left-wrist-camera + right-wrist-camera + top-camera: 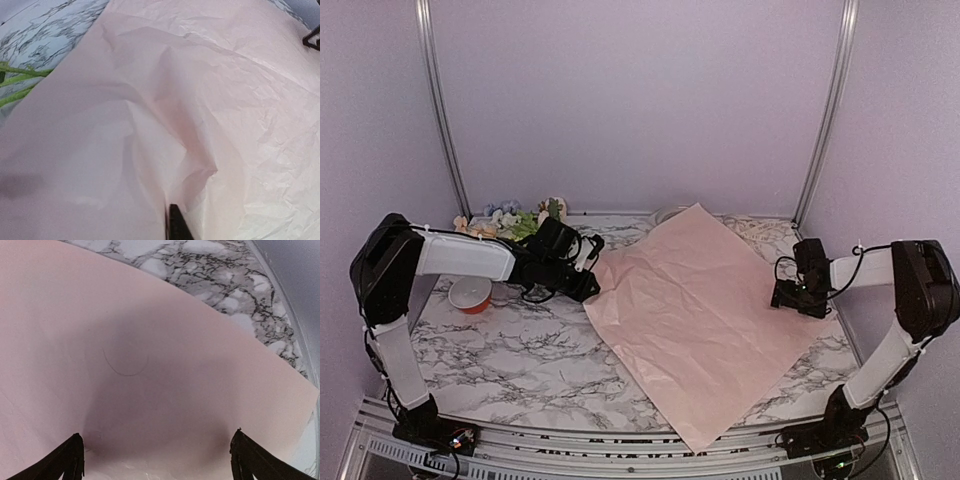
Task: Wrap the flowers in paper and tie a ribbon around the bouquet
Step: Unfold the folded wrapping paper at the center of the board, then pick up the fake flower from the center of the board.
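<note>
both jaws sit at the paper (225, 100): left jaws clench a raised fold, flowers (24, 75) off to their side; right jaws gape, paper flat beneath them.

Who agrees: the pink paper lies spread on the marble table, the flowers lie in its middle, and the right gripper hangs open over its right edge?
No: the top view shows the flowers at the back left, not in the middle of the paper. The rest holds: paper spread on the table, right gripper open over its right edge.
</note>
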